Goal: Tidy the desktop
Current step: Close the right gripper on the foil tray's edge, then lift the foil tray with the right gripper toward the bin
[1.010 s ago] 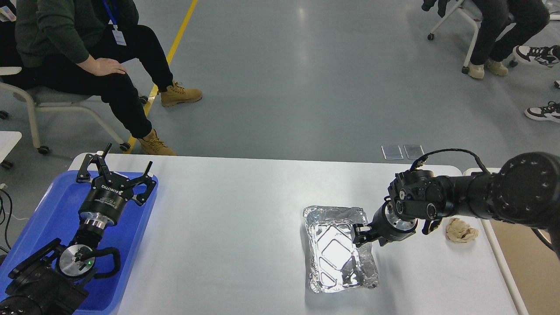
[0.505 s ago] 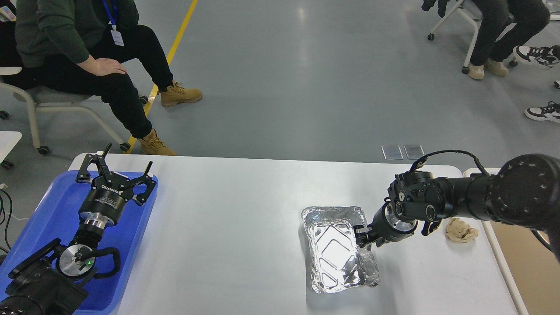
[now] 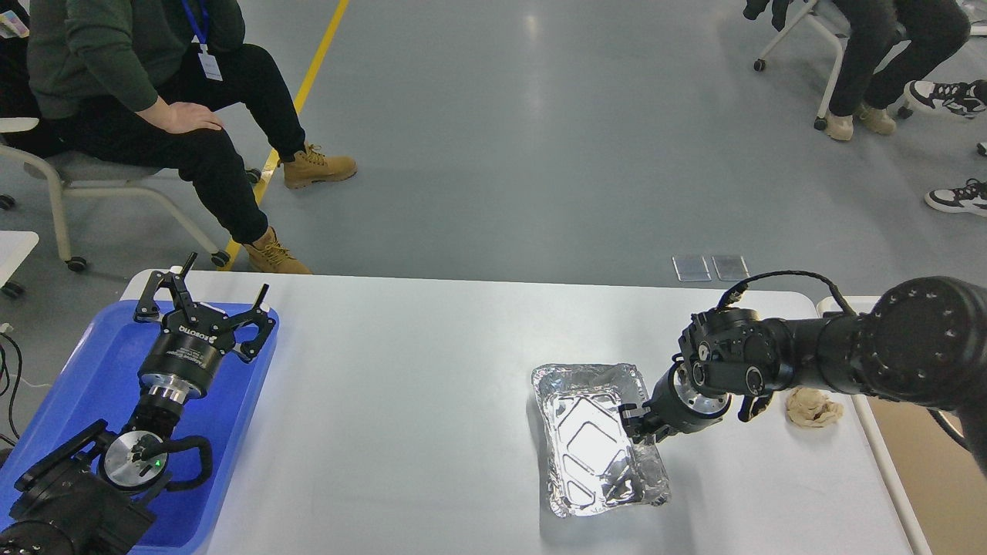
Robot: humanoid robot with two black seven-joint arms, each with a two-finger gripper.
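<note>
White, smooth desktop [image 3: 432,370] has rounded corners.

Left gripper [image 3: 207,299] body: we read white lettering, "ROBOTIQ", running along its black housing.
Badge [image 3: 209,65] on the seated person's blue lanyard: we see print, probably text, too small to read.

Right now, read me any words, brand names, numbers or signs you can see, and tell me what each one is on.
"ROBOTIQ": white letters on the black body of the left gripper, above the blue tray.
Badge on the seated person's blue lanyard: too small to read.
Foil tray, right gripper, desktop: no text visible.
</note>
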